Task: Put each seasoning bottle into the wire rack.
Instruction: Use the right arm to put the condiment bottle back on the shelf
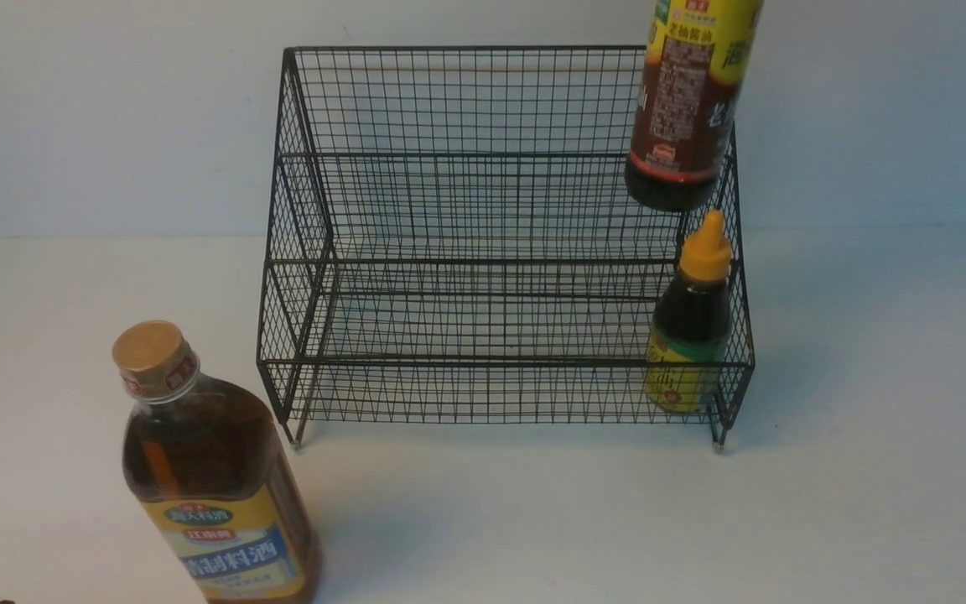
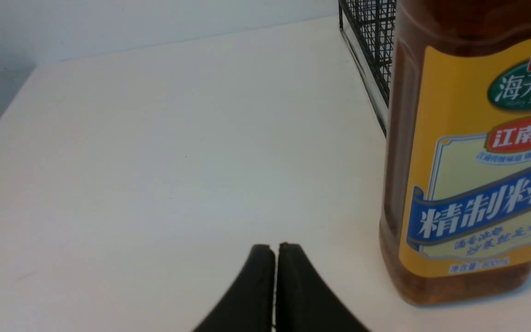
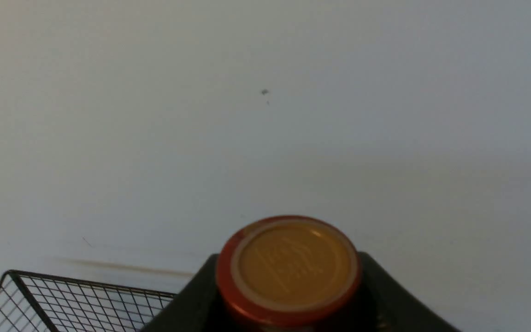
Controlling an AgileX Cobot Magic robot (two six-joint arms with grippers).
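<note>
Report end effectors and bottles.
Left end effector shut, empty. Right end effector holds slim dark bottle above black wire rack, right end. Small yellow-capped dark bottle racked; large amber bottle unracked.

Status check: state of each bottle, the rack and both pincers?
Wire rack: standing on table, one bottle inside.
Large amber bottle: upright on table, capped, outside rack.
Small yellow-capped bottle: upright in lower tier, right end.
Slim dark bottle: upright, held at rack's right end.
Left pincer: shut, empty.
Right pincer: shut on slim dark bottle.

The slim dark yellow-labelled bottle (image 1: pixel 684 109) runs off the top edge, neck out of shot; the large amber tan-capped bottle (image 1: pixel 215 470) seemingly loses its base at the bottom edge.
</note>
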